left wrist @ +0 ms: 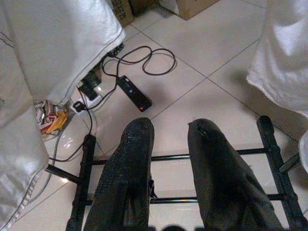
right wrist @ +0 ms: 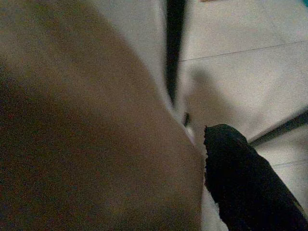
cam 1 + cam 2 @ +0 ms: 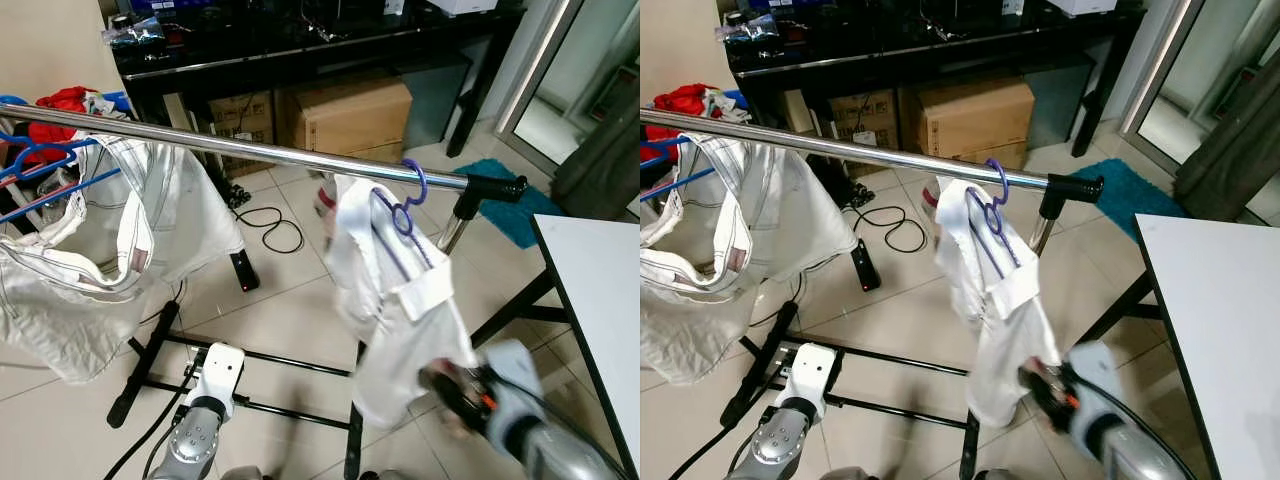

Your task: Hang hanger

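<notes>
A purple hanger [image 3: 412, 190] hooks over the chrome rail [image 3: 260, 152] near its right end. A white shirt [image 3: 385, 290] hangs on it, collar folded down. My right gripper [image 3: 447, 385], blurred, is low at the shirt's lower hem. In the right wrist view a brown blur lies close over the lens beside one black finger [image 2: 245, 183]. My left arm [image 3: 213, 375] hangs low in front of the rack's base. In the left wrist view my left gripper [image 1: 168, 132] is open with nothing between its fingers, above the floor.
A second white garment [image 3: 110, 250] and blue hangers [image 3: 40, 160] hang at the rail's left. The rack's black base bars [image 3: 260, 355] and cables [image 3: 270, 228] cross the tiled floor. Cardboard boxes [image 3: 350, 115] sit under a black desk. A white table [image 3: 600, 290] stands at right.
</notes>
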{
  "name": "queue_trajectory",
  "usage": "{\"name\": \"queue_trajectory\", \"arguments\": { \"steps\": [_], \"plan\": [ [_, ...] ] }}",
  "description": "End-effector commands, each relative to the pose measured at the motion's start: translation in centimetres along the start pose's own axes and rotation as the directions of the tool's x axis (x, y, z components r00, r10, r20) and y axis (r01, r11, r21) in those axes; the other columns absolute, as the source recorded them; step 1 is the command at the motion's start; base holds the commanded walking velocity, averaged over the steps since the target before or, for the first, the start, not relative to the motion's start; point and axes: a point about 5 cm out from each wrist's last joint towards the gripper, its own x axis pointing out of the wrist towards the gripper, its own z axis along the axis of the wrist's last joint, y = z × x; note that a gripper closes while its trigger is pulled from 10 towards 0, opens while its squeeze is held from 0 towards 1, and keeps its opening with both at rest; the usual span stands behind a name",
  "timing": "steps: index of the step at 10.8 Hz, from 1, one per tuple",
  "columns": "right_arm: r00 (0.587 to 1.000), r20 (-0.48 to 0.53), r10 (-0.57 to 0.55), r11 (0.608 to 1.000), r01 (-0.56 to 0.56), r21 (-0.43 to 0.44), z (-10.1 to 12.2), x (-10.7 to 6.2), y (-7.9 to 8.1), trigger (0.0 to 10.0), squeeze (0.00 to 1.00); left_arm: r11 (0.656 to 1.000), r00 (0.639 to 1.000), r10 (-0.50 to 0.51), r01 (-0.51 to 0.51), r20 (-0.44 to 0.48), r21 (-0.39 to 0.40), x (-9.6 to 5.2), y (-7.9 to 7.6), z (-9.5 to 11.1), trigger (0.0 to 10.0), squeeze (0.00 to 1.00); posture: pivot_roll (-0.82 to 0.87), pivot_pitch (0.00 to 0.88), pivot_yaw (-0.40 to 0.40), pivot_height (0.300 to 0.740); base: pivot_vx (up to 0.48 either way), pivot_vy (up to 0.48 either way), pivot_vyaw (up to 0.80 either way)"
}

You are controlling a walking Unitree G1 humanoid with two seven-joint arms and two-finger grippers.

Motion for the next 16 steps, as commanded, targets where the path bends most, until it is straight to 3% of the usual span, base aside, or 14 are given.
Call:
{"name": "queue_trajectory", "arguments": {
  "steps": [1,4,5,7,8,10,11,12,13,16],
  "plan": [
    [0.998,0.023,-0.052,0.999,0.052,-0.009,-1.4,-0.4,-1.2,10.0,0.0,1.0,1.0,-0.005,0.005,-0.011,0.0,-0.1,-0.2,-0.2,10.0,0.0,0.07,0.051,-0.016,0.74,0.0,0.0,0.0],
    [1.0,0.03,-0.006,0.999,0.007,-0.044,-3.2,-0.5,-0.9,10.0,0.0,1.0,1.0,0.0,0.0,-0.013,0.0,0.0,0.1,-0.2,10.0,0.0,0.07,0.041,-0.012,0.74,0.0,0.0,0.0],
    [1.0,-0.014,0.01,0.998,-0.011,-0.066,-5.4,-0.4,-1.0,10.0,0.0,1.0,1.0,0.003,-0.003,-0.017,0.0,0.0,0.1,-0.2,10.0,0.0,0.07,0.041,-0.012,0.74,0.0,0.0,0.0],
    [0.995,-0.081,-0.058,0.997,0.053,-0.062,-7.7,-0.6,-1.9,10.0,0.0,1.0,0.999,0.014,-0.015,-0.033,-0.012,0.0,0.2,-0.4,10.0,0.0,0.07,0.041,-0.012,0.74,0.0,0.0,0.0],
    [0.984,-0.058,-0.169,0.986,0.169,0.002,-8.0,0.0,-2.8,10.0,0.0,0.999,0.998,0.015,-0.017,-0.059,-0.047,-0.2,0.2,-0.8,10.0,0.0,0.08,0.039,-0.019,0.74,0.0,0.0,0.0],
    [0.963,-0.054,-0.266,0.964,0.267,0.014,-8.1,1.4,-3.4,10.0,0.0,0.995,0.996,-0.005,-0.004,-0.092,-0.095,-0.4,0.1,-1.3,10.0,0.0,0.08,0.037,-0.021,0.74,0.0,0.0,0.0],
    [0.945,-0.104,-0.309,0.951,0.307,-0.029,-9.3,1.7,-4.1,10.0,0.0,0.992,0.99,-0.007,-0.01,-0.14,-0.123,-0.7,0.0,-1.9,10.0,0.0,0.09,0.031,-0.027,0.74,0.0,0.0,0.0],
    [0.924,-0.178,-0.339,0.941,0.333,-0.062,-10.6,1.7,-4.6,10.0,0.0,0.99,0.983,-0.005,-0.021,-0.184,-0.14,-1.0,0.0,-2.6,10.0,0.0,0.09,0.029,-0.029,0.74,0.0,0.0,0.0],
    [0.907,-0.225,-0.355,0.934,0.355,-0.041,-11.4,1.6,-5.0,10.0,0.0,0.988,0.978,-0.009,-0.023,-0.21,-0.151,-1.3,0.0,-3.1,10.0,0.0,0.1,0.023,-0.034,0.74,0.0,0.0,0.0],
    [0.899,-0.27,-0.345,0.933,0.36,0.009,-12.3,1.7,-5.4,10.0,0.0,0.986,0.965,-0.037,-0.006,-0.259,-0.165,-1.8,-0.4,-3.9,10.0,0.0,0.1,0.01,-0.043,0.74,0.0,0.0,0.0]
  ]
}}
